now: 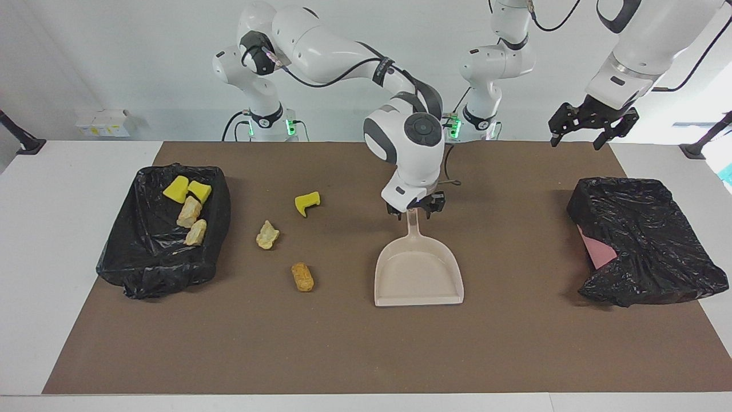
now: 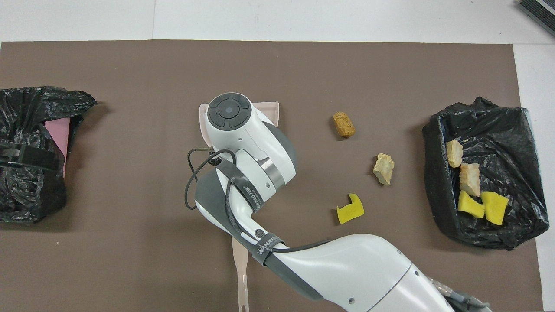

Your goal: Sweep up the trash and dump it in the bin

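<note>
Beige dustpan lies flat on the mat, its handle directly under the right gripper, whose fingers stand spread, gripping nothing. Three trash lumps sit toward the right arm's bin. Likely between dumps; sweeping them comes next. Left gripper waits spread.

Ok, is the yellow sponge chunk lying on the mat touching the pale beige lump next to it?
Apart. The overhead view shows bare brown mat between the yellow sponge chunk and the pale beige lump; the facing view shows the same gap.
</note>
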Controlling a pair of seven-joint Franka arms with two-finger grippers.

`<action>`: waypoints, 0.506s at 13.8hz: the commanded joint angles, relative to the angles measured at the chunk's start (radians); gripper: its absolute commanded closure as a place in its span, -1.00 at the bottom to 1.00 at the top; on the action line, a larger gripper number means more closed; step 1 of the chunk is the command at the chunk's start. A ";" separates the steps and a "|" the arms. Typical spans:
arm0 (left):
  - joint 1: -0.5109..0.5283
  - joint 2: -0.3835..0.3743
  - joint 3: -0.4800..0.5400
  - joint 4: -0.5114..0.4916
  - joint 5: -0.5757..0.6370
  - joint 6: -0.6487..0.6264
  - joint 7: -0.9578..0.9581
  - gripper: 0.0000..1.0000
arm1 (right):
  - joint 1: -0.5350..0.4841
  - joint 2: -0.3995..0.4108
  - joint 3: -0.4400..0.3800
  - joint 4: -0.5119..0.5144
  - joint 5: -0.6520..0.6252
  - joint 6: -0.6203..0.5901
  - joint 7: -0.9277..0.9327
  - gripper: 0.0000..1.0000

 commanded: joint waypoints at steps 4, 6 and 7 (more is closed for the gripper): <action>-0.081 0.071 0.001 -0.017 0.001 0.077 -0.006 -1.00 | 0.098 -0.387 -0.001 -0.510 0.080 0.035 0.027 -0.53; -0.097 0.087 -0.001 -0.019 -0.008 0.088 -0.007 -1.00 | 0.155 -0.465 -0.001 -0.636 0.097 0.060 0.042 -0.50; -0.126 0.095 -0.001 -0.020 -0.016 0.105 -0.022 -1.00 | 0.167 -0.507 -0.001 -0.720 0.135 0.121 0.047 -0.48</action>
